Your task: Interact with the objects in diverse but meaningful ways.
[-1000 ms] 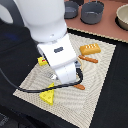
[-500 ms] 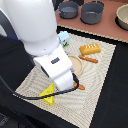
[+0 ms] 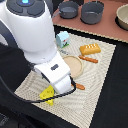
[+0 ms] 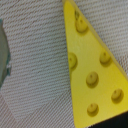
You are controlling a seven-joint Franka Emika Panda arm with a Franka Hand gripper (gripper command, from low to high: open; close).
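A yellow holed cheese wedge lies near the front corner of the woven placemat. In the wrist view the cheese wedge fills about a third of the picture, lying flat on the weave. My gripper hangs just beside and above the wedge. Its fingers are hidden under the white hand, but one shows at the left edge of the wrist view. Farther back on the mat stand a pale blue milk carton and an orange-brown bread loaf.
A round tan disc lies mid-mat, with an orange stick behind it and a small orange piece by my hand. Two dark pots and a beige bowl stand at the back. A grey-green edge shows in the wrist view.
My arm has swung forward and down across the mat, bringing the hand close over the cheese wedge. The objects have not moved.
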